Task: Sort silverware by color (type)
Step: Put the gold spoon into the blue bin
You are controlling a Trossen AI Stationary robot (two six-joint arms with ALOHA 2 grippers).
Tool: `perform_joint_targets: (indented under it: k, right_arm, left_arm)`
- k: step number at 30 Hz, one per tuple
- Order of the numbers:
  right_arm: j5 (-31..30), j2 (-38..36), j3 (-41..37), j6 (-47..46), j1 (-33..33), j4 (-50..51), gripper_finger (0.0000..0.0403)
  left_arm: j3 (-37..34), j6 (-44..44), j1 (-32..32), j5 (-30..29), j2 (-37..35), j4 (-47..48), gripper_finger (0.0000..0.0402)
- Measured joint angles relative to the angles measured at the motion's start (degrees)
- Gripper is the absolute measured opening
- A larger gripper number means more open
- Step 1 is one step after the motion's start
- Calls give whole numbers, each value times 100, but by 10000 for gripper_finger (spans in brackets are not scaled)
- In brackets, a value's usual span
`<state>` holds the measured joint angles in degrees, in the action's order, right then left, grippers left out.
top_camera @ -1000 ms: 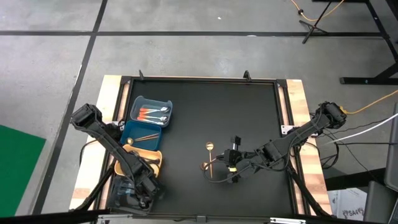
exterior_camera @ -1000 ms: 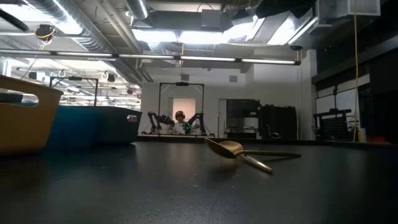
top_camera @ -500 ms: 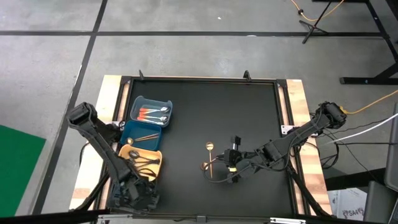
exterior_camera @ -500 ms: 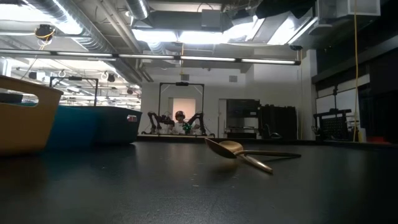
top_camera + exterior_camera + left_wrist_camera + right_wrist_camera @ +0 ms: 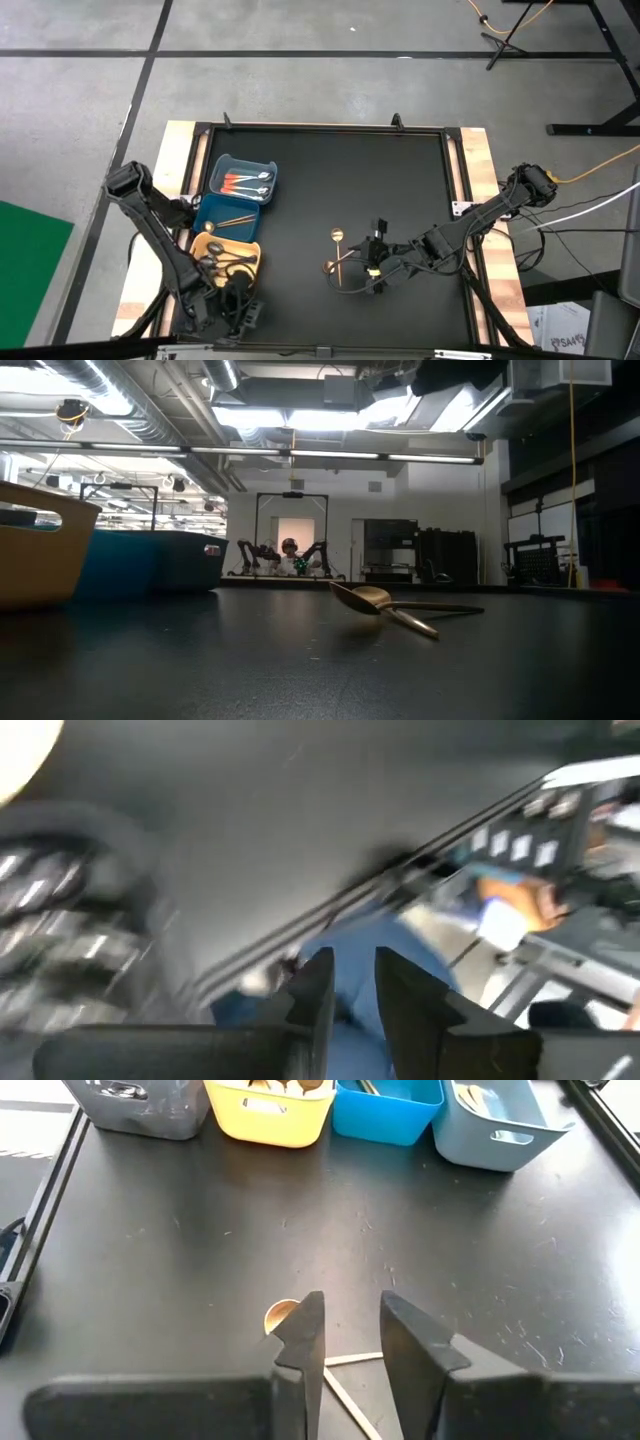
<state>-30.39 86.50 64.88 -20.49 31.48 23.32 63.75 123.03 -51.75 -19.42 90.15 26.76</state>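
Low at the table's (image 5: 400, 180) near left corner: left arm folded down from its base at the left edge, elbow bent, left gripper (image 5: 238, 310) beside the near end of the bin row. Fingers (image 5: 312, 988) nearly together with a thin gap, empty, touching nothing; blurred table surface and frame rail beyond them in the left wrist view.

Reaching in from the right edge: right arm stretched low toward the table's middle, right gripper (image 5: 372, 262) just beside the gold pieces. Fingers (image 5: 305, 1330) slightly parted, clasping nothing, poised over the crossing gold handles without clear contact.

On the open table, near-centre: gold spoon (image 5: 338, 238) and a second gold piece (image 5: 340, 262), handles crossing. Seen level in the low view: spoon bowl (image 5: 362, 598) raised off the surface, handles lying flat behind it.

Along the left edge, far to near: light-blue bin (image 5: 244, 180) with orange-handled pieces (image 5: 240, 182); blue bin (image 5: 226, 213) with two gold pieces (image 5: 236, 220); yellow bin (image 5: 228, 256) with black pieces (image 5: 226, 262). Grey bin (image 5: 140, 1108) shown in both wrist views, at the row's end next to the yellow one. Both grippers outside the low view; only yellow and blue bin walls at its left.
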Motion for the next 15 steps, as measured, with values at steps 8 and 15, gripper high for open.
perform_joint_targets:
  k: [8, 15]
  right_arm:
    - [0, 0, 0, 0, 0, 71, 89]
    - [0, 1, 0, 0, 0, 82, 89]
  left_arm:
    - [-1, -1706, 314, -1151, 0, -106, 70]
    - [-1, -3113, 772, -2034, 0, -95, 70]
